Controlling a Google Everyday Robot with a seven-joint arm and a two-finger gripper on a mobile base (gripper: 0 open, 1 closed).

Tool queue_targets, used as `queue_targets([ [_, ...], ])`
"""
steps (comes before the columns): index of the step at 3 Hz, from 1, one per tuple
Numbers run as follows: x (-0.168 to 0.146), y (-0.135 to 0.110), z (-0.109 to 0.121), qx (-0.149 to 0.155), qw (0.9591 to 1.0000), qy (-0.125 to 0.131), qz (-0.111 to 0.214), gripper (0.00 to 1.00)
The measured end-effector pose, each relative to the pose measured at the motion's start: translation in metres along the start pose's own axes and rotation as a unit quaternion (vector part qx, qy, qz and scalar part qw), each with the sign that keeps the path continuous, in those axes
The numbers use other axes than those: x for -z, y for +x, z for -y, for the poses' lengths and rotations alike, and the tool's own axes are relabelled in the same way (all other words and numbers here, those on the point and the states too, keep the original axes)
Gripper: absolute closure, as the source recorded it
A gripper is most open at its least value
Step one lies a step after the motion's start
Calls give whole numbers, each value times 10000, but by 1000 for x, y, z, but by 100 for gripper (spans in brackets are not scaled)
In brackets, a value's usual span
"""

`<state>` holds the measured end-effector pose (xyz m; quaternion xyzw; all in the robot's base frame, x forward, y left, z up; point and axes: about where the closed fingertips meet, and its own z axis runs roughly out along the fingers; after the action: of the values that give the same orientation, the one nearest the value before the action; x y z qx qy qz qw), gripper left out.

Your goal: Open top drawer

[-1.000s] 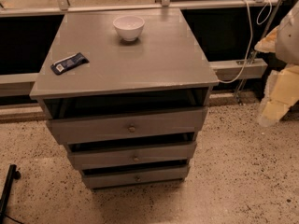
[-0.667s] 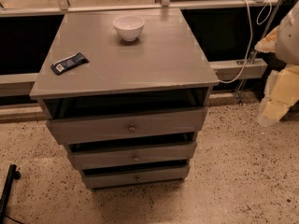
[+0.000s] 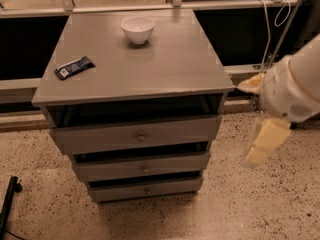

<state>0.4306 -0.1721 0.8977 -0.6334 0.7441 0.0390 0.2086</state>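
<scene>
The grey cabinet has three drawers. The top drawer [image 3: 100, 140] has the widest front, with a small round metal knob [image 3: 141, 138] at its centre, and a dark gap shows between it and the cabinet top. My gripper [image 3: 256, 115] is to the right of the cabinet, level with the top drawer and clear of it. Its two cream fingers [image 3: 265, 143] stand wide apart and hold nothing.
A white bowl [image 3: 137, 29] and a dark blue packet [image 3: 74, 67] lie on the cabinet top [image 3: 150, 64]. Two narrower drawers [image 3: 145, 169] sit below the top one. A black window ledge and cables [image 3: 267, 29] run behind. The floor is speckled; a black bar [image 3: 7, 204] is at the lower left.
My arm and gripper have moved left and a little down, closer to the cabinet's right side. The drawers, bowl and packet have not moved.
</scene>
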Motion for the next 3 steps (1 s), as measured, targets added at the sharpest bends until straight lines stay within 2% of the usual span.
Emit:
queue_targets([
  [1,-32,1,-15,115,9996,-45,262,0],
  [2,-36,2,-14,145,9996,-27,257,0],
  [3,-77,9,-9,377,9987,77,339,0],
])
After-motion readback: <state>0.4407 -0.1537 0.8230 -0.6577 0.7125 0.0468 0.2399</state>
